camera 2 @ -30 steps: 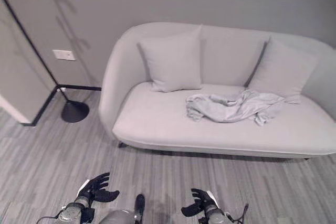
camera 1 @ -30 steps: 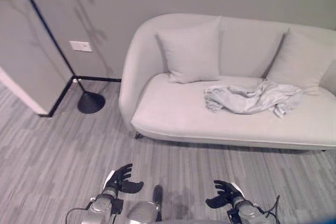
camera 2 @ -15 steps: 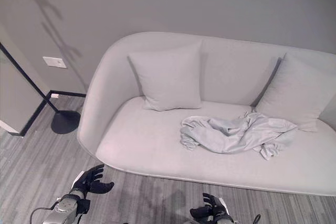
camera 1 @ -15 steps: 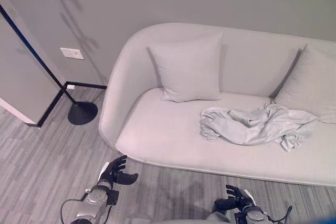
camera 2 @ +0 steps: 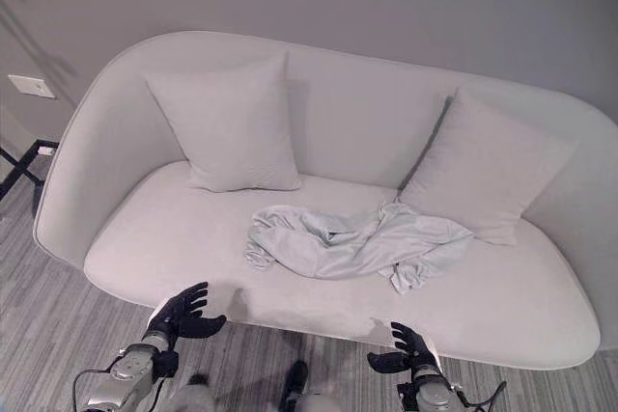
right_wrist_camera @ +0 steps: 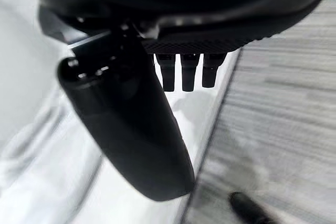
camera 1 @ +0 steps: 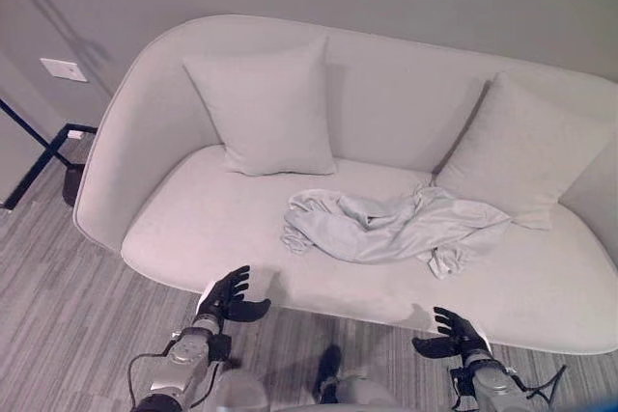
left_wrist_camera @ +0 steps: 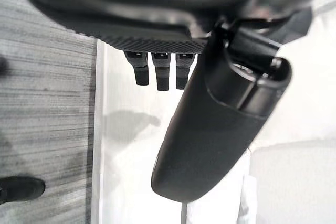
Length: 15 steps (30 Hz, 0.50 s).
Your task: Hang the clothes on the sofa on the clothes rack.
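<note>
A crumpled pale grey garment (camera 1: pixel 386 227) lies on the seat of the light grey sofa (camera 1: pixel 193 238), between two cushions. My left hand (camera 1: pixel 225 296) is open and empty at the sofa's front edge, left of and nearer than the garment. My right hand (camera 1: pixel 452 330) is open and empty too, low at the front edge, below the garment's right end. In the left wrist view my left hand (left_wrist_camera: pixel 210 129) shows straight fingers over the sofa seat. In the right wrist view my right hand (right_wrist_camera: pixel 131 129) has straight fingers above the seat edge.
One cushion (camera 1: pixel 263 108) leans on the backrest at left, another cushion (camera 1: pixel 507 156) at right. A black-trimmed wall corner (camera 1: pixel 34 156) and a wall socket (camera 1: pixel 63 69) stand at far left. Grey striped floor (camera 1: pixel 58 306) runs before the sofa.
The camera has come closer to the sofa and turned right, so the sofa and garment sit larger and further left. Both hands now reach the sofa's front edge. The floor lamp base is now mostly hidden behind the sofa's arm.
</note>
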### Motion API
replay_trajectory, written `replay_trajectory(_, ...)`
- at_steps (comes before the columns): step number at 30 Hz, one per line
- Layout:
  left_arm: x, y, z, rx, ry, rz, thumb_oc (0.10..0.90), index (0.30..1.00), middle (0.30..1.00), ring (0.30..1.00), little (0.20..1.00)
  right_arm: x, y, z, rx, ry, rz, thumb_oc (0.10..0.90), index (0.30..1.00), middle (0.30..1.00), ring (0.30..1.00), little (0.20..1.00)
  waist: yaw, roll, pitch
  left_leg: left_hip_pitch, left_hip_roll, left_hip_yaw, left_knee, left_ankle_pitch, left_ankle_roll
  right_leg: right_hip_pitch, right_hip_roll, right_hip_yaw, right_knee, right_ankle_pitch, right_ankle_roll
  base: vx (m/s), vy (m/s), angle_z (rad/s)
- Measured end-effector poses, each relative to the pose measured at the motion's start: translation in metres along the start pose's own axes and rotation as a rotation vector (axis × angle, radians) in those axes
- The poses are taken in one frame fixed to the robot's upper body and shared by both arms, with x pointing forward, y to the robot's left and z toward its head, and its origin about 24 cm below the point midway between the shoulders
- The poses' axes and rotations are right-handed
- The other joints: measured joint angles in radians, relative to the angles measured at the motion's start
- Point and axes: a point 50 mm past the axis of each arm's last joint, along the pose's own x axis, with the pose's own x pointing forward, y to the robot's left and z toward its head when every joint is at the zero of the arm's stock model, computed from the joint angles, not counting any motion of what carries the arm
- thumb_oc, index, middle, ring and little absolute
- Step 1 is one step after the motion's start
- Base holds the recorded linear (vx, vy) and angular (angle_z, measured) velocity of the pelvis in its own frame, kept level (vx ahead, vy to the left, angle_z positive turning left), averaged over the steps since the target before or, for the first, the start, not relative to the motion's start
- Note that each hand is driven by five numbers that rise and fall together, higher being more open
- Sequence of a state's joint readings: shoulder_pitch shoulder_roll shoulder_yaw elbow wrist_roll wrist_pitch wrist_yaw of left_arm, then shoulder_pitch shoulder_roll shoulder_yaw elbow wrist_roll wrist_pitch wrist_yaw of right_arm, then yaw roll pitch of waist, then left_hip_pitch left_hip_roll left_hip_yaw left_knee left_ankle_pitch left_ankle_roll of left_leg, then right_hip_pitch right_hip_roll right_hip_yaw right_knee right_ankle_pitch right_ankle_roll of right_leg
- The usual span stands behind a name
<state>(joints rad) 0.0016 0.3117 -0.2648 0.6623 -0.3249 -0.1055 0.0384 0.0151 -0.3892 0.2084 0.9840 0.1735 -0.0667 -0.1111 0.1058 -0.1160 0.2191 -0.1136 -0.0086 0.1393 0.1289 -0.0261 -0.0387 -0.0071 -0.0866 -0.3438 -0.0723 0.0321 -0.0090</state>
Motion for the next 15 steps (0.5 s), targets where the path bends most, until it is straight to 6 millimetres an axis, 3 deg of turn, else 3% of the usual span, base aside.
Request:
replay_trajectory(2,-0.001,-0.001,-0.003,0.002,0.010,-0.002,0.800,0.900,0.900,0.900,0.900,0.001,0.006,-0.002,-0.001,0.025,0.008,0.800,0.900,0.900,0.900,0.900,0.008,0.030,-0.008,-0.014,-0.048,-0.010,-0.042,0.014,0.022,0.009,0.026,-0.008,-0.003,-0.005,-0.005,0.16,0.014,-0.16)
replay_trajectory(3,-0.003,0.001,-0.009,0.002,0.031,0.005,0.800,0.900,0.900,0.900,0.900,0.001,0.016,-0.006,-0.010,0.050,0.035,0.800,0.900,0.900,0.900,0.900,0.016,0.065,-0.027,-0.001,-0.073,-0.043,-0.133,0.045,0.063,0.014,0.061,0.004,0.009,-0.020,-0.011,0.19,0.044,-0.25)
replay_trajectory(4,-0.003,0.001,-0.009,0.003,0.032,0.006,0.800,0.900,0.900,0.900,0.900,0.000,0.019,-0.007,-0.008,0.049,0.045,0.800,0.900,0.900,0.900,0.900,0.015,0.084,-0.035,0.003,-0.077,-0.042,-0.137,0.050,0.070,0.017,0.080,-0.001,0.008,-0.029,-0.002,0.24,0.039,-0.23)
replay_trajectory(5,-0.002,0.001,-0.007,0.006,0.035,0.007,0.800,0.900,0.900,0.900,0.900,0.000,0.025,-0.009,-0.006,0.063,0.053,0.800,0.900,0.900,0.900,0.900,0.008,0.091,-0.030,0.025,-0.085,-0.039,-0.114,0.054,0.100,0.028,0.081,-0.007,0.046,-0.051,0.025,0.19,-0.039,-0.07)
replay_trajectory(6,-0.002,-0.005,-0.010,0.009,0.049,0.002,0.800,0.900,0.900,0.900,0.900,0.000,0.029,-0.011,-0.014,0.075,0.066,0.800,0.900,0.900,0.900,0.900,-0.009,0.133,-0.027,0.117,-0.048,-0.048,-0.160,0.056,0.132,-0.020,0.081,-0.023,0.260,-0.114,0.142,0.17,-0.049,0.05)
replay_trajectory(7,-0.001,-0.007,-0.008,0.022,0.042,-0.010,0.800,0.900,0.900,0.900,0.900,-0.001,0.033,-0.009,-0.009,0.068,0.078,0.800,0.900,0.900,0.900,0.900,-0.017,0.167,-0.023,0.171,-0.014,-0.041,-0.193,0.071,0.139,-0.067,0.063,-0.035,0.428,-0.138,0.171,0.27,-0.098,0.30)
replay_trajectory(8,0.002,-0.005,-0.001,0.049,0.024,-0.011,0.800,0.900,0.900,0.900,0.900,-0.003,0.043,-0.009,-0.001,0.058,0.109,0.800,0.900,0.900,0.900,0.900,-0.035,0.142,-0.020,0.184,-0.017,-0.037,-0.175,0.050,0.150,-0.146,-0.004,-0.017,0.652,-0.155,0.198,0.20,-0.060,0.34)
replay_trajectory(10,0.002,-0.005,0.003,0.053,0.007,-0.015,0.800,0.900,0.900,0.900,0.900,-0.003,0.046,0.001,0.014,0.015,0.122,0.800,0.900,0.900,0.900,0.900,-0.030,0.105,-0.029,0.202,-0.037,-0.025,-0.168,0.025,0.158,-0.250,-0.114,0.049,0.858,-0.155,0.198,0.27,-0.162,0.08)
replay_trajectory(11,0.002,-0.005,0.002,0.055,0.008,-0.017,0.800,0.900,0.900,0.900,0.900,-0.002,0.045,0.004,0.019,0.003,0.120,0.800,0.900,0.900,0.900,0.900,-0.030,0.103,-0.033,0.207,-0.038,-0.024,-0.171,0.026,0.159,-0.258,-0.135,0.063,0.853,-0.154,0.200,0.27,-0.216,0.08)
replay_trajectory(12,0.003,-0.006,0.003,0.057,0.008,-0.022,0.800,0.900,0.900,0.900,0.900,-0.003,0.043,0.005,0.051,-0.011,0.108,0.800,0.900,0.900,0.900,0.900,-0.034,0.099,-0.036,0.220,-0.032,-0.029,-0.171,0.026,0.123,-0.239,-0.223,0.043,0.787,-0.148,0.200,0.17,-0.193,0.12)
replay_trajectory(13,0.003,-0.006,0.004,0.057,0.004,-0.022,0.800,0.900,0.900,0.900,0.900,-0.004,0.041,0.006,0.061,-0.022,0.103,0.800,0.900,0.900,0.900,0.900,-0.028,0.095,-0.035,0.226,-0.032,-0.033,-0.171,0.020,0.124,-0.216,-0.253,0.029,0.716,-0.142,0.210,0.25,-0.311,0.14)
replay_trajectory(14,0.002,-0.005,0.004,0.058,0.005,-0.018,0.800,0.900,0.900,0.900,0.900,-0.004,0.041,0.008,0.068,-0.033,0.101,0.800,0.900,0.900,0.900,0.900,-0.028,0.095,-0.035,0.227,-0.029,-0.036,-0.171,0.014,0.127,-0.181,-0.283,0.016,0.629,-0.136,0.216,0.23,-0.357,0.07)
replay_trajectory(15,0.001,0.000,0.005,0.065,0.001,-0.006,0.800,0.900,0.900,0.900,0.900,-0.004,0.040,0.012,0.073,-0.049,0.102,0.800,0.900,0.900,0.900,0.900,-0.029,0.095,-0.032,0.228,-0.022,-0.045,-0.171,0.004,0.107,-0.140,-0.330,-0.003,0.495,-0.108,0.221,0.27,-0.506,0.09)
